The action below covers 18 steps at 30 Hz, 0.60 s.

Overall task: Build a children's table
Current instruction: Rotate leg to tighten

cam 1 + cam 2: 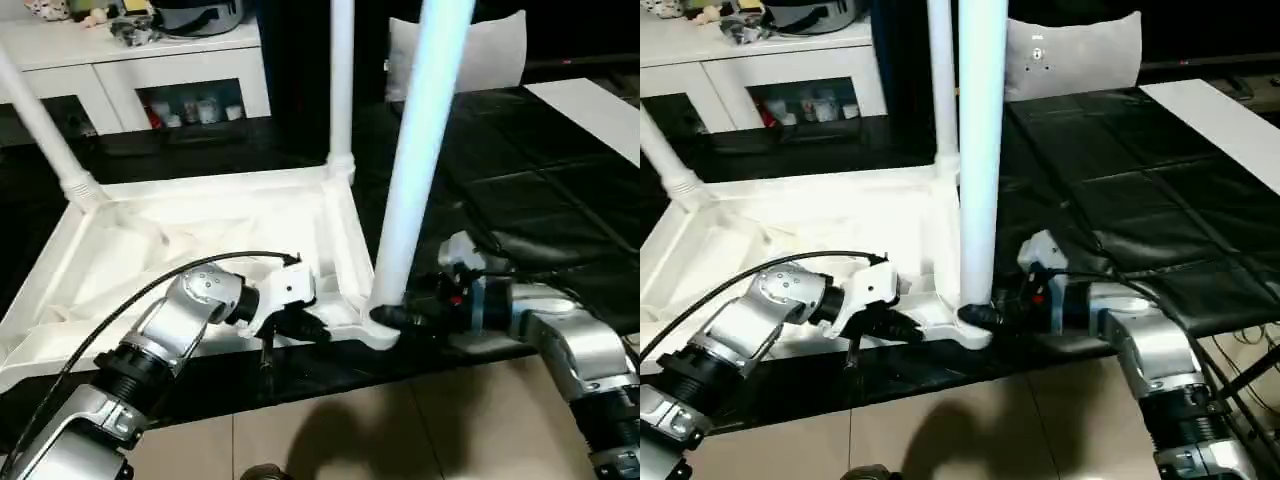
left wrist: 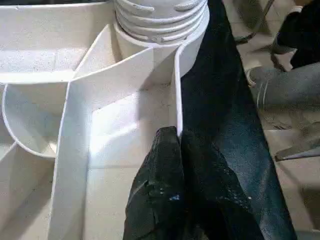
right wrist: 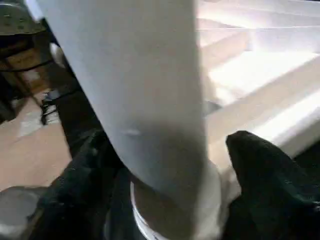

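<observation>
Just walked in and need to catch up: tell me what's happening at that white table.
The robot is assembling a children's table, whose top lies upside down on a black mat. The left gripper is shut on the top's near rim. The right gripper has a finger either side of the base of the near corner leg, standing in its socket. Two more legs already stand in other corners.

Near leg (image 1: 420,150) top cropped; cabinet (image 1: 130,60) clutter too small to tell.

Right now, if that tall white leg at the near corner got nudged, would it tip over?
Probably not easily: the near leg stands upright in the tabletop's corner socket. It looks like hollow plastic, so likely light and stiff. Being round, it would roll if freed.
</observation>
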Available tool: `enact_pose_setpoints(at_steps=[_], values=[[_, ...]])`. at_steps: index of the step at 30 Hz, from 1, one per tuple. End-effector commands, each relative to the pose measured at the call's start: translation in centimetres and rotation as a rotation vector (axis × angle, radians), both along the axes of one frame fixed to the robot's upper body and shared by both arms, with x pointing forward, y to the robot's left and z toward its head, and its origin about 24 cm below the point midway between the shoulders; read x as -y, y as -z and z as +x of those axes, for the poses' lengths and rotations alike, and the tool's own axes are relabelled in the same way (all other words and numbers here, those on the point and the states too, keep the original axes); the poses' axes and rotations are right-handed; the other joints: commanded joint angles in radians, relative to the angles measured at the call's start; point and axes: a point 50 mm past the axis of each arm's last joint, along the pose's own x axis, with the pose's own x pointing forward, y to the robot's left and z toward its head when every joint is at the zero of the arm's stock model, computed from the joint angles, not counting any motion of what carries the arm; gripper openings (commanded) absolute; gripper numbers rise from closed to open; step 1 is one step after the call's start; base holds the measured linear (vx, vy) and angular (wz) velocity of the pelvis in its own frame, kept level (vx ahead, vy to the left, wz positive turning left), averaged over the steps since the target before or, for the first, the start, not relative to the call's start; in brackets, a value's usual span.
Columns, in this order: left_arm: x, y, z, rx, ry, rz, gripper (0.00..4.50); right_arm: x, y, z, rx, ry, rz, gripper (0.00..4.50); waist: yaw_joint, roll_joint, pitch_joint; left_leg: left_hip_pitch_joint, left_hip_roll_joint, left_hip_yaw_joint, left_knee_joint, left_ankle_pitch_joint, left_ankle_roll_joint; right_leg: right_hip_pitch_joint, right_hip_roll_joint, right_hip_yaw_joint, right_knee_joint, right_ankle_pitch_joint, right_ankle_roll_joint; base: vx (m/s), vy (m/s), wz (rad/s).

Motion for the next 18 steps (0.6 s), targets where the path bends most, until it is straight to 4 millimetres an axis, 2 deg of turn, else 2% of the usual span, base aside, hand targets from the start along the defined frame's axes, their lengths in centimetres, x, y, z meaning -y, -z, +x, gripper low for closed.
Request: enact_pose_setpoints(at_steps=[1, 12, 14, 16, 17, 18], values=[[0.1, 1.0, -0.8, -0.049, 0.066, 0.057, 0.00, -0.3, -0.4, -0.1, 0.005, -0.026, 0.009, 3.34, -0.003, -0.018, -0.065, 0.012, 0.038, -0.002, -0.063, -0.196, 0.051, 0.048, -0.061, 0.052, -0.076, -0.217, -0.192, 0.000, 0.000, 0.00], [0.7, 1.1, -0.7, -0.056, 0.047, 0.027, 0.00, -0.7, -0.1, -0.4, -0.022, -0.057, 0.024, 2.37, 0.000, -0.022, -0.067, 0.009, 0.036, -0.002, -0.060, -0.172, 0.057, 0.050, -0.061, 0.051, -0.073, -0.205, -0.188, 0.000, 0.000, 0.00], [0.8, 1.0, -0.8, -0.065, 0.038, 0.016, 0.00, -0.9, 0.0, -0.5, -0.024, -0.058, 0.025, 2.33, 0.002, -0.021, -0.067, 0.010, 0.036, -0.002, -0.060, -0.173, 0.055, 0.050, -0.062, 0.051, -0.074, -0.211, -0.187, 0.000, 0.000, 0.00], [1.0, 0.9, -0.6, -0.078, -0.016, -0.011, 0.00, -1.3, 0.2, -0.6, -0.028, -0.038, 0.021, 2.19, 0.002, -0.022, -0.067, 0.010, 0.036, -0.002, -0.060, -0.169, 0.054, 0.050, -0.062, 0.051, -0.074, -0.211, -0.186, 0.000, 0.000, 0.00], [1.2, 0.8, -0.4, -0.079, -0.053, -0.025, 0.00, -1.5, 0.3, -0.6, -0.029, -0.016, 0.016, 2.18, 0.001, -0.028, -0.066, 0.009, 0.037, -0.001, -0.061, -0.167, 0.052, 0.050, -0.061, 0.052, -0.073, -0.208, -0.187, 0.000, 0.000, 0.00], [1.4, 0.7, -0.2, -0.082, -0.097, -0.043, 0.00, -1.7, 0.5, -0.4, -0.027, 0.022, 0.007, 2.16, 0.000, -0.026, -0.065, 0.010, 0.036, -0.002, -0.063, -0.175, 0.050, 0.049, -0.061, 0.051, -0.074, -0.225, -0.184, 0.000, 0.000, 0.00]])
